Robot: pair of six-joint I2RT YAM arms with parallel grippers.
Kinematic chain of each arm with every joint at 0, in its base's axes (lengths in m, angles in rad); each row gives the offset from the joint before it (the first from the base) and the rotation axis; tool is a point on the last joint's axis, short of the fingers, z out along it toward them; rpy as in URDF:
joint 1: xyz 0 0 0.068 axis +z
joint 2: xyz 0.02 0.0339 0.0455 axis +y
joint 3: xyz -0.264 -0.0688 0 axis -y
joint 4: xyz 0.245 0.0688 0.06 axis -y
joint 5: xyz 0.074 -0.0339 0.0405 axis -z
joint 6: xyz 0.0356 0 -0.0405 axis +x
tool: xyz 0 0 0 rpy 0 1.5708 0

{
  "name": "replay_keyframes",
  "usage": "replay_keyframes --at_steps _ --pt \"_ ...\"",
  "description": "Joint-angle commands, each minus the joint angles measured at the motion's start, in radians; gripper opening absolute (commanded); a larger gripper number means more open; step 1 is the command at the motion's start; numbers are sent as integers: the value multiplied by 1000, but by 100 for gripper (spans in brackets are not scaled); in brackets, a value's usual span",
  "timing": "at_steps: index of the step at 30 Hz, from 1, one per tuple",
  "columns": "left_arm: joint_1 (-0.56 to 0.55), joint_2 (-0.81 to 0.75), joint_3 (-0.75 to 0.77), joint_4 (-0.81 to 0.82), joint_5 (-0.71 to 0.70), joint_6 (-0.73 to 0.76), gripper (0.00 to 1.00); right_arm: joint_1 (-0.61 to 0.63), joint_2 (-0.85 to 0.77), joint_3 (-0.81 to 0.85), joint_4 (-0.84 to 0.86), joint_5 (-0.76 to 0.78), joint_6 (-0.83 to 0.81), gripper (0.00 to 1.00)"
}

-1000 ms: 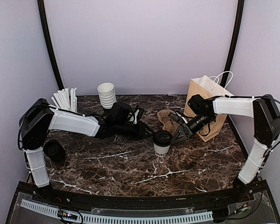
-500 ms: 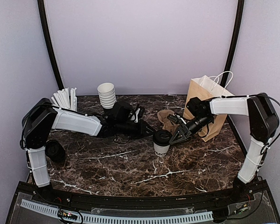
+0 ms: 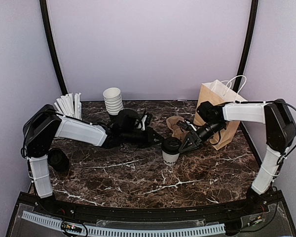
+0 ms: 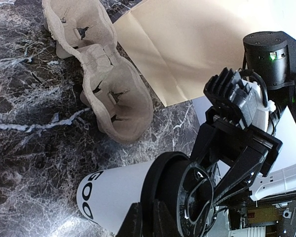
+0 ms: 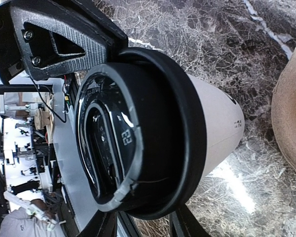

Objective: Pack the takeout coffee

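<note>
Takeout coffee (image 3: 170,150) stands upright on the marble-patterned table (image 3: 138,182), a little right of the middle and between the two hands. It is a small white paper cup with black lettering on its side, capped with a black lid (image 5: 138,133).

The right hand (image 3: 183,143) reaches in from the right at lid height and is at the cap. In the right wrist view both of its fingertips show at the lower rim of the lid, so the hand may grip the coffee by its lid.

The left hand (image 3: 156,138) lies low over the table, just to the left of the cup. In the left wrist view its own fingertips (image 4: 133,224) are drawn almost together right at the near edge of the lid. Nothing can be made out between them, and I cannot tell whether they touch the rim.

Behind the cup lies a brown pulp cup carrier (image 4: 113,94), on the side toward a brown paper bag (image 3: 218,106) that stands at the far right with white handles. A stack of lidless white cups (image 3: 113,100) sits at the back, white sticks (image 3: 69,104) at the far left. A dark round object (image 3: 57,159) rests near the left arm's base.
</note>
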Motion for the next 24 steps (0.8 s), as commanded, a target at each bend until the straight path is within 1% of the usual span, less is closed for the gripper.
replay_keyframes --at_steps 1,3,4,8,11,12,13,14,16,20,22,24 --pt "-15 20 -79 -145 8 32 12 -6 44 -33 69 301 -43 36" --pt "-17 -12 -62 -117 5 84 14 -3 10 -5 46 184 -94 37" --pt "-18 -23 -40 -118 -3 106 16 -2 -9 11 36 150 -110 38" --pt "-18 -101 30 -138 -56 229 25 -3 -93 70 15 75 -160 44" --pt "-19 -149 69 -150 -86 292 33 -3 -160 88 40 55 -157 51" --pt "-18 -156 79 -149 -86 301 37 -3 -171 98 36 54 -159 53" --pt "-18 -168 82 -149 -87 316 39 -2 -177 109 27 54 -163 55" --pt "-19 -174 84 -148 -86 324 44 -3 -182 121 14 55 -171 57" --pt "-21 -192 77 -139 -77 349 50 -2 -191 141 -10 54 -193 59" --pt "-50 -225 62 -153 -98 458 58 -3 -219 120 -3 66 -204 61" --pt "-73 -230 66 -189 -139 512 63 -3 -232 102 7 69 -209 62" --pt "-101 -229 71 -225 -212 564 66 -3 -239 84 16 77 -221 62"
